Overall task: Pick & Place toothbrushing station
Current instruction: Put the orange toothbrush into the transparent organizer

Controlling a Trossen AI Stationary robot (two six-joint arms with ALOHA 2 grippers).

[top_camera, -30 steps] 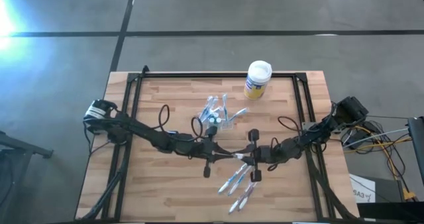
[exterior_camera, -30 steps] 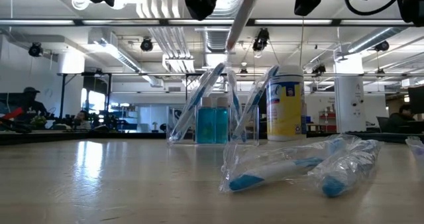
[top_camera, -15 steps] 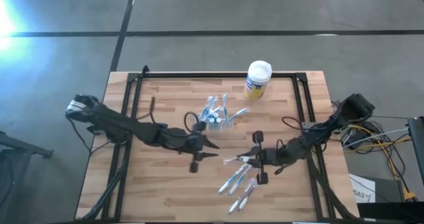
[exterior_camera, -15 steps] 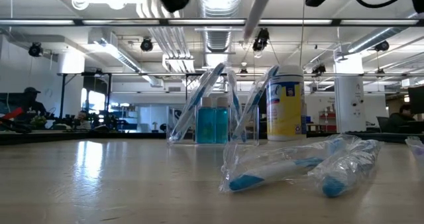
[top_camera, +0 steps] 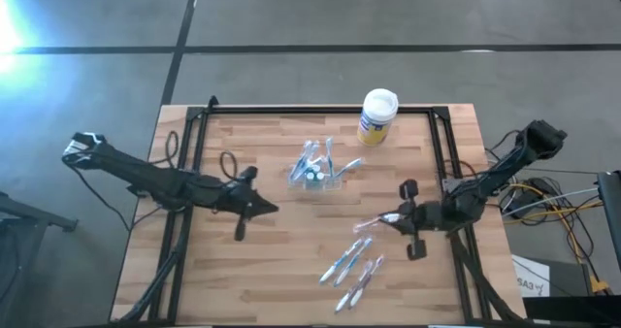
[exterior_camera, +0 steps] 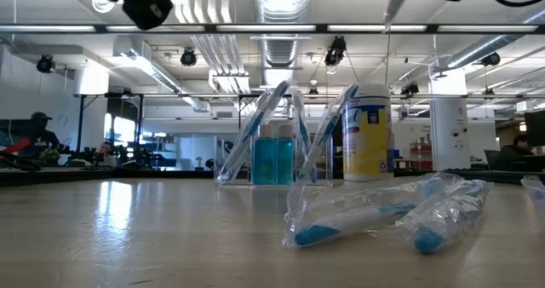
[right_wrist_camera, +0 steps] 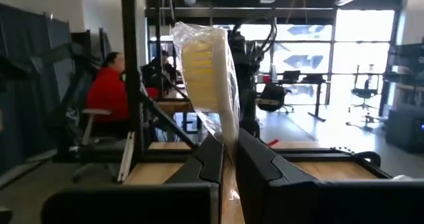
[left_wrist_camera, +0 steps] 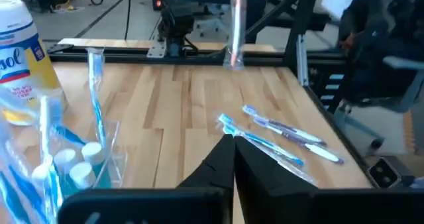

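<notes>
The clear toothbrushing station (top_camera: pixel 316 170) stands on the wood table's middle with several toothbrushes in it, and also shows in the low view (exterior_camera: pixel 277 143). My right gripper (top_camera: pixel 396 218) is right of and nearer than it, shut on a plastic-wrapped toothbrush (top_camera: pixel 369 225) held above the table. My left gripper (top_camera: pixel 264 209) is shut and empty, left of the station; its closed fingers show in the left wrist view (left_wrist_camera: pixel 232 148). Several wrapped toothbrushes (top_camera: pixel 351 270) lie flat on the table near the front. My right gripper pinches the wrapped toothbrush's handle (right_wrist_camera: pixel 228 141) between its two fingers (right_wrist_camera: pixel 211 159). The fingers come about level from the table's right, along the brush. The handle end (right_wrist_camera: pixel 202 55) sticks out beyond the fingertips toward the table's left. The brush is lifted clear of the table.
A yellow canister with a white lid (top_camera: pixel 378 115) stands at the far edge, right of the station. The loose wrapped toothbrushes (exterior_camera: pixel 383 210) lie in front of the station. Black frame rails (top_camera: pixel 194 144) run along the table's left, right and far sides.
My left gripper has drawn back toward the table's left edge, away from the station and my right gripper. My right gripper has gone toward the table's right edge with the wrapped toothbrush, which stays clear of the table.
</notes>
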